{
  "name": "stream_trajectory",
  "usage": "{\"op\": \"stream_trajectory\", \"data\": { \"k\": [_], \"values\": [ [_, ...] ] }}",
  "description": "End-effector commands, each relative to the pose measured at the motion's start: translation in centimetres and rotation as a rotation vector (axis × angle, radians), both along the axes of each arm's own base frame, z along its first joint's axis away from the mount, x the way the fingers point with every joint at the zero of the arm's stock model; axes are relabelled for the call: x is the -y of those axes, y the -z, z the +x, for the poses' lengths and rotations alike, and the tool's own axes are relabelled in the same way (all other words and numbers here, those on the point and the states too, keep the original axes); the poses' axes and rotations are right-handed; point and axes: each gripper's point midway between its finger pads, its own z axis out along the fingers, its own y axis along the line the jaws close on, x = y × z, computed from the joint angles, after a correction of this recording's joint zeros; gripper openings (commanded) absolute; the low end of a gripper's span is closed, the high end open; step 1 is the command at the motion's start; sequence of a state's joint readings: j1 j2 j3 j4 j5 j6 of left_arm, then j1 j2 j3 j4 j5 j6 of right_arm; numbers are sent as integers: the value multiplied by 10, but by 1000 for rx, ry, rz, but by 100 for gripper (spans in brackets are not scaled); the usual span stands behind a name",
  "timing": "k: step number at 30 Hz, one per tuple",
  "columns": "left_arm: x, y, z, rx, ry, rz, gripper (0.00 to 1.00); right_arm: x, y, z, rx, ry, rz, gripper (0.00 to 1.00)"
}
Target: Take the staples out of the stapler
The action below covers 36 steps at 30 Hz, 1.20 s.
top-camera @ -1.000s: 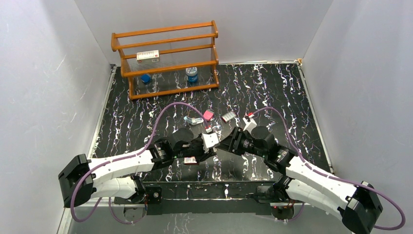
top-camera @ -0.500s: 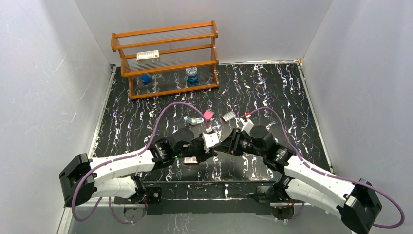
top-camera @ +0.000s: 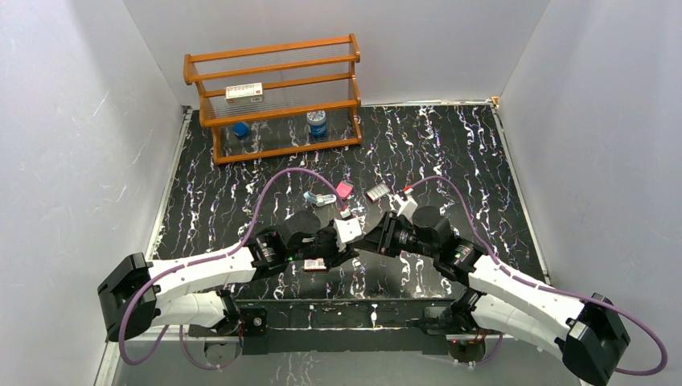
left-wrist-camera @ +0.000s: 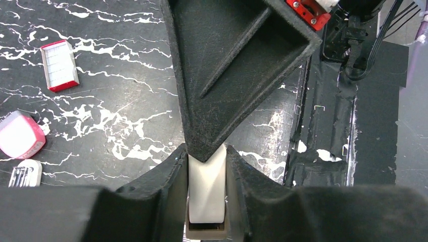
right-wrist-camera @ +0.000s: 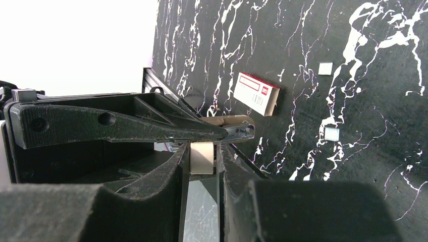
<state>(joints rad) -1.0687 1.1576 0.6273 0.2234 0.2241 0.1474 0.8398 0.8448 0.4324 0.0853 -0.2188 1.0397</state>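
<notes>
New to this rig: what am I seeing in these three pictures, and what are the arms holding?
Two robot arms, each ending in a two-finger gripper. The wide picture looks down from above; the other two come from wrist cameras. The left gripper and right gripper meet mid-table, both shut on one small cream piece; I cannot tell what it is. On the black table lie the teal stapler, a pink block, a red-and-white box and a second box. A wooden rack stands behind.
</notes>
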Motion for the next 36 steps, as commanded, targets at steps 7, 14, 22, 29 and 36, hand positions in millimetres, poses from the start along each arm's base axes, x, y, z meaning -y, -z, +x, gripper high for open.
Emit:
{"op": "stream_trajectory", "data": {
  "k": [7,14,22,29,36],
  "values": [
    [14,-43,6,13,-17,-126,65,-7,-29,16,63,-9,-86,14],
    [-29,-68,36,128,-277,-186,86,2,-32,38,88,64,-231,14],
    [-97,-60,59,171,-575,-85,92,3,-21,66,107,76,-453,17],
    [-148,-42,84,57,-695,-62,95,-6,-19,93,158,102,-621,18],
    [-197,-24,113,-113,-863,-102,95,-24,-8,114,190,110,-803,18]
  ]
}}
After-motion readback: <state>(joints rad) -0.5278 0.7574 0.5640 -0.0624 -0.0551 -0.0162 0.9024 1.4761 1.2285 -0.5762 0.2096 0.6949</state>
